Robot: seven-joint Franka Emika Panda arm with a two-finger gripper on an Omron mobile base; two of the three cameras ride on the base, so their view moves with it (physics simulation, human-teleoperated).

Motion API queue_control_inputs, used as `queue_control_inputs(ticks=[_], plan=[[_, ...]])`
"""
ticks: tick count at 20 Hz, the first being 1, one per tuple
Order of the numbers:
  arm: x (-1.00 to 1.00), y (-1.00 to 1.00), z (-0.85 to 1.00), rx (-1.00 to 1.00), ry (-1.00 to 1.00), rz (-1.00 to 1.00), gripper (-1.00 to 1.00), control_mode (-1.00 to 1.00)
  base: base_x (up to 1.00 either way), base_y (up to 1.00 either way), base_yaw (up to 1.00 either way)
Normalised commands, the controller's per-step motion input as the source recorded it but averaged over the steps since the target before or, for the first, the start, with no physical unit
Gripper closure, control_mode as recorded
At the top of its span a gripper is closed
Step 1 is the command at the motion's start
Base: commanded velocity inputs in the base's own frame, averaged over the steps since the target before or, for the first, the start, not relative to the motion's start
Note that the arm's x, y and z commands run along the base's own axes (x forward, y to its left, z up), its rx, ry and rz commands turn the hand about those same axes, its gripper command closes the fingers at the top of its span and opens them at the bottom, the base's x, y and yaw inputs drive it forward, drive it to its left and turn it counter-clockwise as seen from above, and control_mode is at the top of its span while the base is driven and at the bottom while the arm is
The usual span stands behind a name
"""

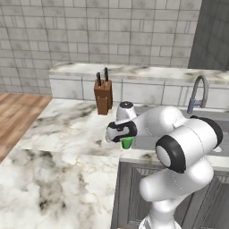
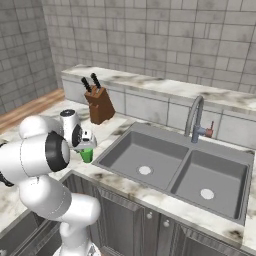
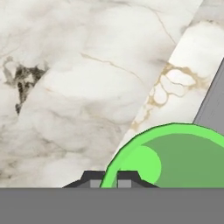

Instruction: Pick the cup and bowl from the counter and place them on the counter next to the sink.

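The green cup (image 1: 127, 143) (image 2: 87, 155) is upright at the counter (image 1: 67, 129) strip just left of the sink (image 2: 145, 160). My gripper (image 1: 125, 137) (image 2: 86, 147) comes down on it from above and is shut on the cup's rim. In the hand view the cup (image 3: 175, 157) sits at the lower right, and my gripper (image 3: 109, 181) has one finger on each side of its rim. I cannot tell whether the cup's base touches the marble. The bowl is out of view.
A wooden knife block (image 1: 103, 96) (image 2: 98, 102) stands behind the cup near the back ledge. The curved metal tap (image 1: 199, 91) (image 2: 196, 117) rises behind the double basin. The sink's grey edge (image 3: 214, 105) runs close to the cup. Marble spreads to the left.
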Motion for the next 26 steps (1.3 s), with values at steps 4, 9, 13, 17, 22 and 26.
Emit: queue_control_inputs(ticks=[4,9,13,17,22,26], plan=[[0.0,0.0,-0.05,0.0,0.0,0.0,1.0,-1.0,0.0,0.0,0.0],[0.0,0.0,0.0,0.0,0.0,0.0,-1.0,-1.0,0.0,0.0,0.0],[-0.07,0.0,0.0,0.0,-0.01,0.0,-1.0,-1.0,0.0,0.0,0.0],[-0.23,0.0,0.27,0.0,-0.05,0.0,-1.0,-1.0,0.0,0.0,0.0],[-0.18,0.0,0.48,0.0,-0.04,0.02,-1.0,-1.0,0.0,0.0,0.0],[-0.2,0.0,0.48,0.0,-0.01,0.03,-1.0,-1.0,0.0,0.0,0.0]])
